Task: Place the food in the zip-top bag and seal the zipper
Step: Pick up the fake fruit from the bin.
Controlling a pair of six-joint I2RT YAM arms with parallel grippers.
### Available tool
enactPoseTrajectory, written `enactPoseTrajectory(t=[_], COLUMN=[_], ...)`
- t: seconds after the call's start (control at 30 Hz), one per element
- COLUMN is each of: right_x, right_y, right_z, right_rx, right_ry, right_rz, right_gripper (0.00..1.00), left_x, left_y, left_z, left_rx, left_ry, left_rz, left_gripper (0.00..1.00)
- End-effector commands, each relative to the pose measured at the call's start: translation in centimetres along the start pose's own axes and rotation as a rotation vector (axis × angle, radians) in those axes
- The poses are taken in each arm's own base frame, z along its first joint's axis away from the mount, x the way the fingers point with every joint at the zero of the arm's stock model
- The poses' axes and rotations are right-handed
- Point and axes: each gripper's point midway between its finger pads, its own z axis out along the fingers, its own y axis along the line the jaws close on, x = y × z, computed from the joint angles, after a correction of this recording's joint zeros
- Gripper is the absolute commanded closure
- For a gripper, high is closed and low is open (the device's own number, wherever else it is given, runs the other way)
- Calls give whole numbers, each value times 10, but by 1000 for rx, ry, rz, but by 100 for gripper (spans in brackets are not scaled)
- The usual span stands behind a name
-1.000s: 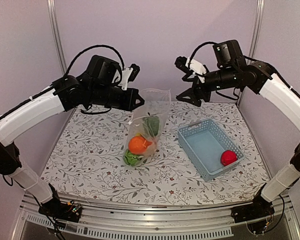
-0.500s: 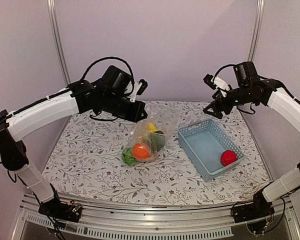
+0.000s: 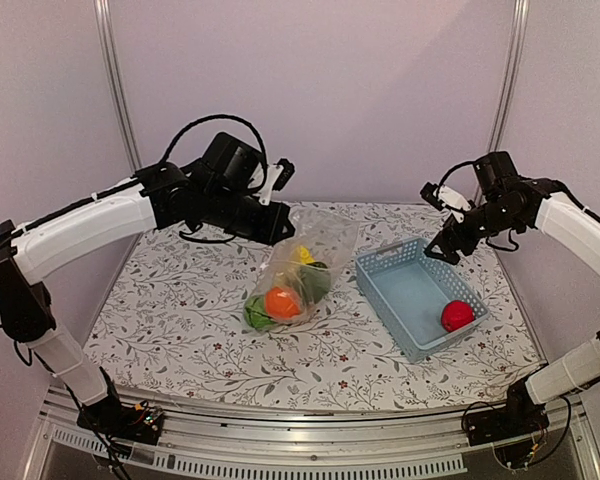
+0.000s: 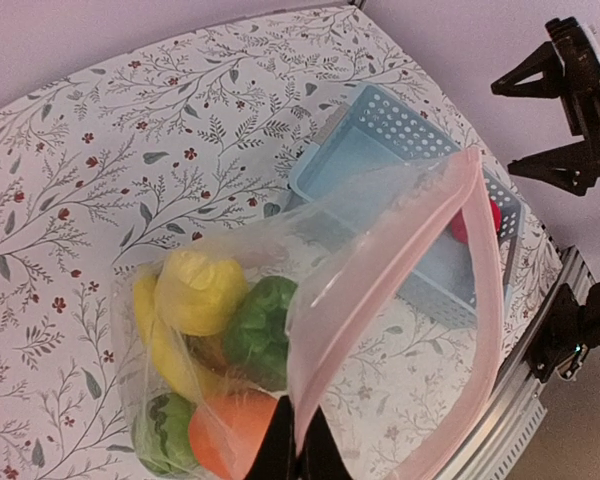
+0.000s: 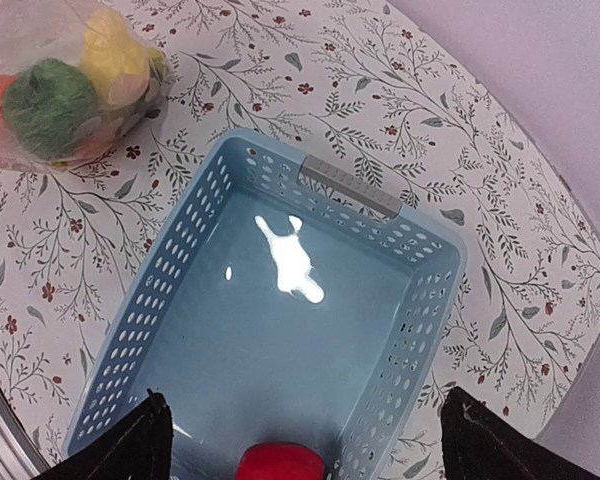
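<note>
Most of the food sits in the bag (image 3: pixel 330 235), whose low end rests near the middle of the flowered desk (image 3: pixel 180 330). Nearest in that end are the watermelon (image 3: pixel 258 316) and, touching it, the orange (image 3: pixel 280 302). Just behind them come the pepper (image 3: pixel 318 280), the banana (image 4: pixel 158 350) and the lemon (image 3: pixel 302 255), all packed close together.

From there the bag slants up and away to its mouth, which is off the desk. The left claw (image 4: pixel 295 450) is clamped together on the pink zipper (image 4: pixel 480 260) at one edge of the mouth. In the left wrist view the strip bows out in a loop, so the mouth gapes unsealed.

To the right of the bag, apart from it, the blue basket (image 3: pixel 380 258) lies at an angle on the desk. The apple (image 3: pixel 457 315) is alone inside, at the near right end.

The right claw (image 3: pixel 430 220) hangs above the basket's near half. Its fingers are spread wide apart and grip nothing, and its wrist camera looks straight down into the basket.
</note>
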Motion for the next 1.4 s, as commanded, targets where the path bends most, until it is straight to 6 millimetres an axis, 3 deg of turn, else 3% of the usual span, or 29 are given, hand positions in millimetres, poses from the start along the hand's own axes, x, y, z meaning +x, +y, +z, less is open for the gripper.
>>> enactPoseTrajectory(t=[0.0,0.37,0.83,1.13,1.37], right_x=[23,78,147,172,180], right_y=[1,4,8,17,21], right_z=[4,28,45,54,57], right_rx=[16,13,47,28,11], right_ry=[69,265,490,561,583], right_rz=[0,5,14,30,44], right_gripper=[9,16,16,14,15], left_x=[-7,-3,5,11,10], left_y=[-1,0,-2,-2,-3], left_z=[-10,-4,4,4,5], left_rx=[6,5,26,29,32], left_ry=[-40,-24,4,15,12], left_rz=[0,2,-8,-18,-22], left_gripper=[100,100,100,100,100])
